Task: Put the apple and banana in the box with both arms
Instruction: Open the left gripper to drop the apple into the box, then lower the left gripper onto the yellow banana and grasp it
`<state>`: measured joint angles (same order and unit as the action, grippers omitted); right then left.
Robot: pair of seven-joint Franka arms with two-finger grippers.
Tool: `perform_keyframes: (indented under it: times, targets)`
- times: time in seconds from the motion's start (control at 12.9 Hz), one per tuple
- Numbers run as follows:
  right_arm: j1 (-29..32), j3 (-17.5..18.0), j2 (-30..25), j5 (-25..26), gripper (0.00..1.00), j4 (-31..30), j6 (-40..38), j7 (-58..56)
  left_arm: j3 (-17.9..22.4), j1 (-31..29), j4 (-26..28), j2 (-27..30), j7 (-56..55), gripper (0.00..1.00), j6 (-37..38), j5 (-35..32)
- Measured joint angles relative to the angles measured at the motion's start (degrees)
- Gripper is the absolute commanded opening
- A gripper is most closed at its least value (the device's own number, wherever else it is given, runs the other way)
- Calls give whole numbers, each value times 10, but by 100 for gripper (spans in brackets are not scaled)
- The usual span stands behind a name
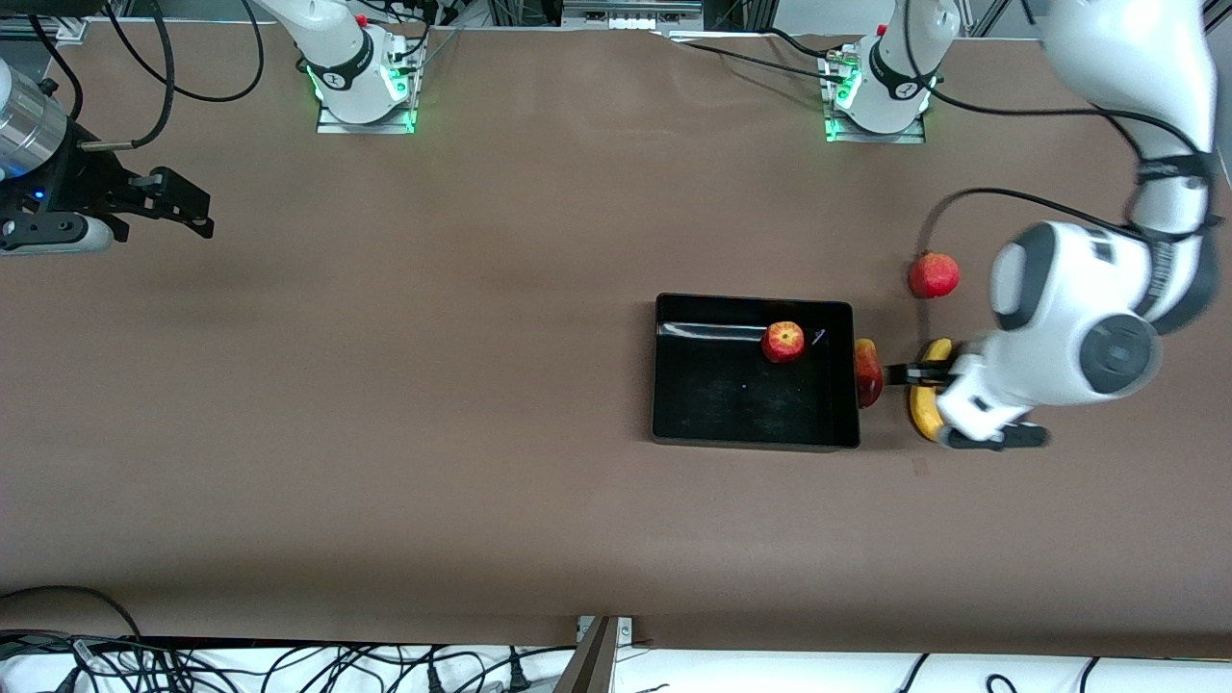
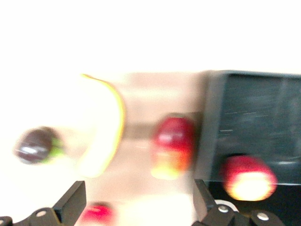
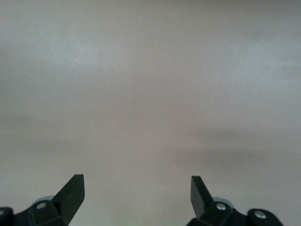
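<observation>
Moving fast well above the banana point(image 1: 929, 399), the left tool point(image 1: 900, 373) had its fingers spread wide with nothing between them, going by the left wrist view, where both fingers point(image 2: 70, 200) stood apart. My read: it was lining up on the banana, open so it could straddle the fruit across its narrow width. The banana lay on the tabletop point(image 1: 385, 433) just off the box's point(image 1: 664, 385) wall at the left arm's end, at about 3 o'clock from the box in the front view, partly hidden under the wrist.

The apple point(image 1: 783, 341) already sat inside the box, toward its 1 o'clock corner, so that half looked done.

The likely obstruction: an elongated red-yellow fruit point(image 1: 868, 373) lay against the box's outer wall, between box and banana, right in the transfer path. The tool would probably need to lift clear over it and the wall. A plain red round fruit point(image 1: 933, 274) sat at about 12 o'clock from the banana, well apart and not in the way. The left wrist view also showed a dark roundish object point(image 2: 35, 146) too blurred to identify.

The right tool point(image 1: 178, 207) waited over bare tabletop at the right arm's end, at 9 o'clock in the front view, fingers apart and empty.
</observation>
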<state>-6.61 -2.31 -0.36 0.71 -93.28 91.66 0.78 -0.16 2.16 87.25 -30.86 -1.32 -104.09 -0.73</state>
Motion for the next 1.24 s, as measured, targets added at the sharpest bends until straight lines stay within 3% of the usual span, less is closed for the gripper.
perform_keyframes:
  times: [0.08,0.31,0.39,0.46,0.62,0.7,1.08,1.24]
  targets:
    - [0,0,0,0,100,1,1,0,0,-26,1,-33,50,100,-18,-10]
    - [0,0,0,0,100,1,2,0,-2,-36,32,-88,63,100,-101,-12]
    - [0,0,1,0,100,1,2,0,-4,-39,57,-98,65,63,-139,-12]
    - [0,0,1,0,100,1,2,0,-6,-41,78,-103,72,38,-165,-12]
    - [0,0,1,0,100,1,2,0,-8,-43,94,-104,88,9,-178,-12]
    - [0,0,1,1,100,1,2,0,-8,-45,94,-101,93,0,-178,-12]
    - [0,0,1,1,100,1,2,0,-10,-49,83,-91,97,0,-163,-12]
    - [0,0,1,1,100,2,2,0,-15,-48,25,-83,97,0,-89,-12]
